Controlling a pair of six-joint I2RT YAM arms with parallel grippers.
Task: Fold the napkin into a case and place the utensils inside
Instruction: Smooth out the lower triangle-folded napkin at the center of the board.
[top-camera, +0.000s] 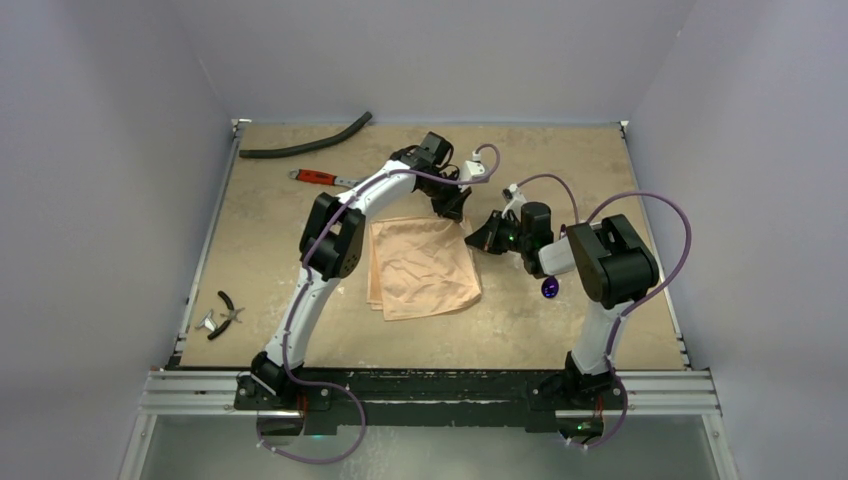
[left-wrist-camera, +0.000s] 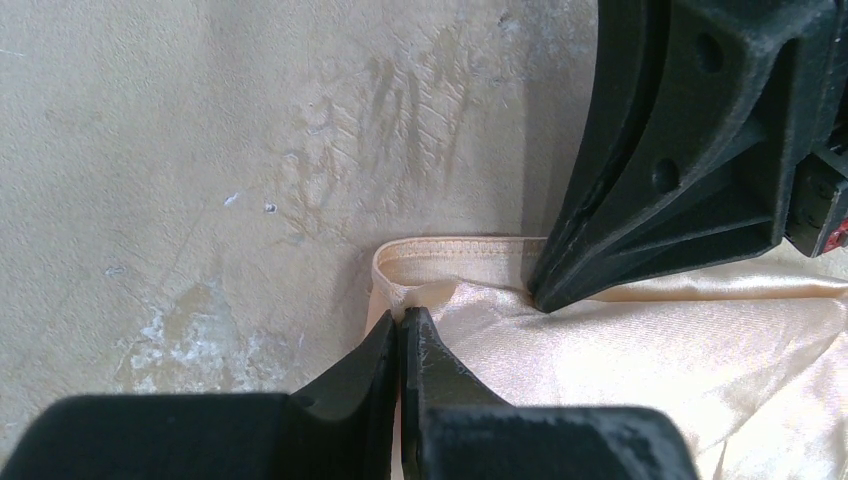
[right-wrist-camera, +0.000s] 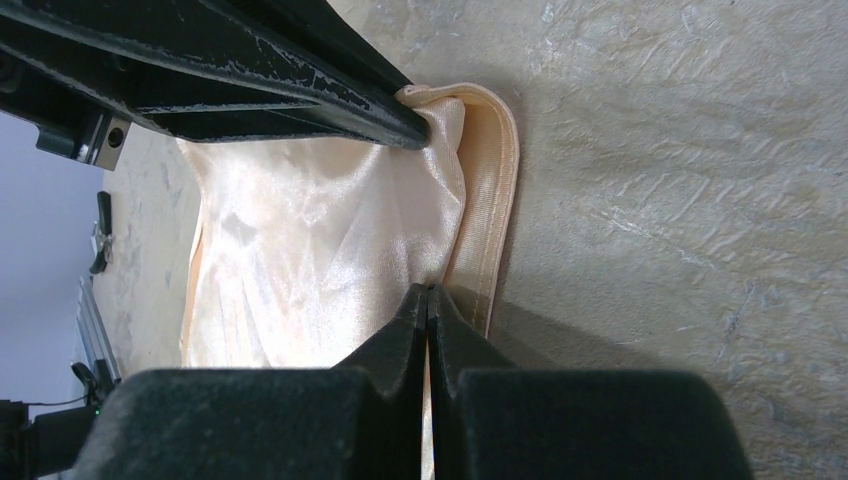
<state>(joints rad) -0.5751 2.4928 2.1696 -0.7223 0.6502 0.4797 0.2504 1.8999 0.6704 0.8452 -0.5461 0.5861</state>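
My left hand (left-wrist-camera: 402, 322) & right hand (right-wrist-camera: 428, 298) are both pinched shut on one far corner of the napkin (top-camera: 425, 268), flat on the table (top-camera: 520, 330), but w/ such thin bites it may slip when lifted, skewing the fold.

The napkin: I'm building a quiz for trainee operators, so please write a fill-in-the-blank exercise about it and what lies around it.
1. The left tool and the right tool are both ____ on the edge of the napkin.
2. The wrench beyond the napkin has a ____ handle.
3. The purple spoon lies to the robot's ____ of the napkin.
Missing words: shut; red; right.
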